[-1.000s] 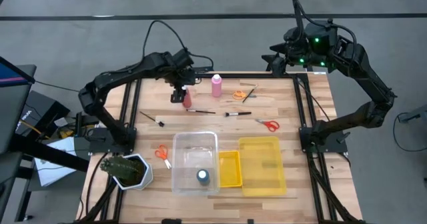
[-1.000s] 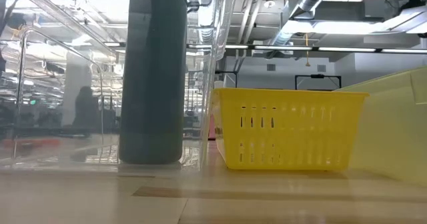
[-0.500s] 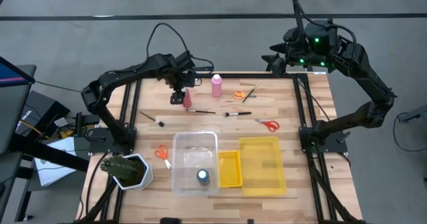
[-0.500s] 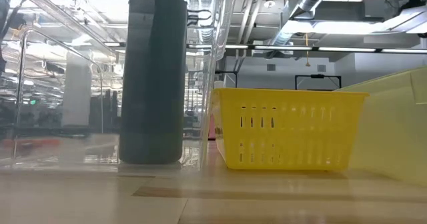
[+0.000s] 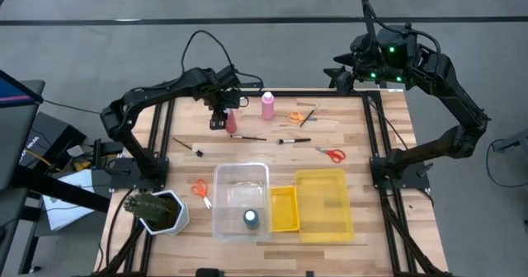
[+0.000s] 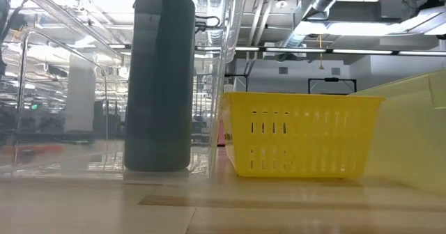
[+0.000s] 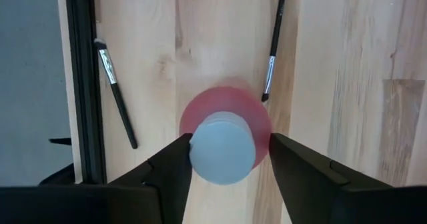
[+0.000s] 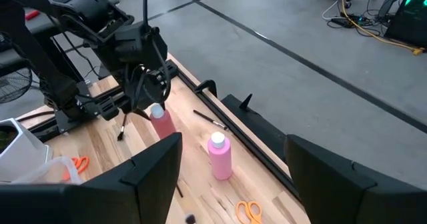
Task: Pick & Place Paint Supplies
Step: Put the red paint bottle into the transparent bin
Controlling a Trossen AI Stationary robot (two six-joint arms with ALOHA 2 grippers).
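Paint supplies mostly lie loose on our surface beyond the clear bin, which holds one dark bottle. Our left gripper straddles the red bottle, jaws partly open; the right gripper's jaws gape, empty.

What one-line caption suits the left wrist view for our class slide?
Left gripper straddles the white-capped red paint bottle from above, with two paintbrushes lying on the wooden table.

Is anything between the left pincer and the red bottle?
Nothing visible. The left pincer straddles the red bottle, one finger on each side of its white cap, closing but not clearly gripping yet.
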